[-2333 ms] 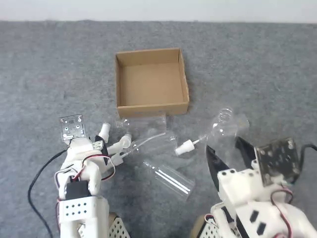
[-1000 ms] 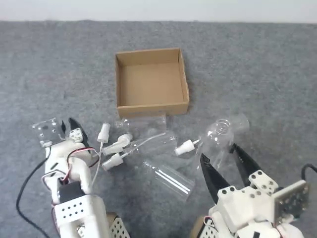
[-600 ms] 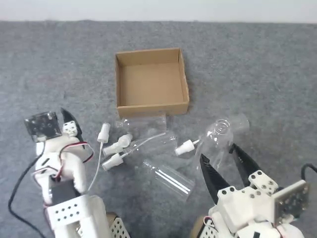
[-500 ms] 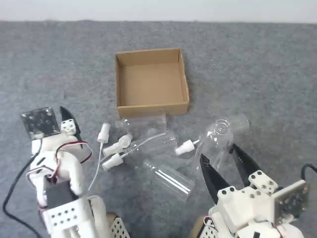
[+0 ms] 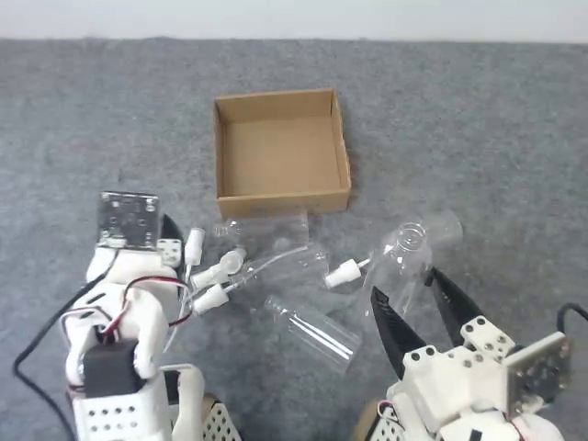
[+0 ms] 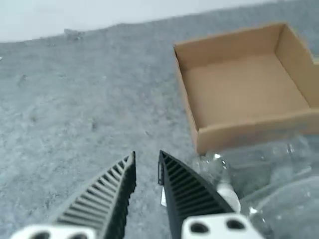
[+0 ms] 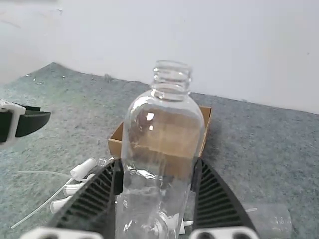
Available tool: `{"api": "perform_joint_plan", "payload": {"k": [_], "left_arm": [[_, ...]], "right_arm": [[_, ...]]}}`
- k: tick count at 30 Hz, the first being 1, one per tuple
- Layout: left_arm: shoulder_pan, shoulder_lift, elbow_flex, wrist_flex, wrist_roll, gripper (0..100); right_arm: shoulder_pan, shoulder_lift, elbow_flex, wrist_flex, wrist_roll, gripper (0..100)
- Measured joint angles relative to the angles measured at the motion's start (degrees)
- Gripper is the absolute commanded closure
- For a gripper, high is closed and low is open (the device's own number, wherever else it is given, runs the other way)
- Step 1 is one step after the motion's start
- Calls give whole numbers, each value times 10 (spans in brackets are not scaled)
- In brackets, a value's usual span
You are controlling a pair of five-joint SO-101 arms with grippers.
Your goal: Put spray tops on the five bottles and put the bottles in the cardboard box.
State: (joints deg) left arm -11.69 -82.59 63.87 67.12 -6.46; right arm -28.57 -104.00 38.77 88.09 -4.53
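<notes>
Clear bottle, seemingly upright, in right gripper.

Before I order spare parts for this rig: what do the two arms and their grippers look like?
The left arm and right arm are white plastic with small round holes. The left gripper and right gripper have black, ridged, tapering fingers. The left arm also carries red wires and a black cable.

Left gripper raised, jaws narrowly parted; right gripper tight around an upright bottle
</notes>
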Motion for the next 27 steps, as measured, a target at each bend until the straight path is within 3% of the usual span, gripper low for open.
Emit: {"api": "perform_joint_plan", "payload": {"k": [10, 19, 27], "left_arm": [[73, 19, -19, 57, -39, 923], [127, 281, -175, 111, -60, 875], [131, 478, -239, 113, -65, 845]], "right_arm": [[0, -1, 24, 0, 18, 972], [0, -1, 25, 0, 23, 972], [0, -1, 25, 0, 23, 972]]}}
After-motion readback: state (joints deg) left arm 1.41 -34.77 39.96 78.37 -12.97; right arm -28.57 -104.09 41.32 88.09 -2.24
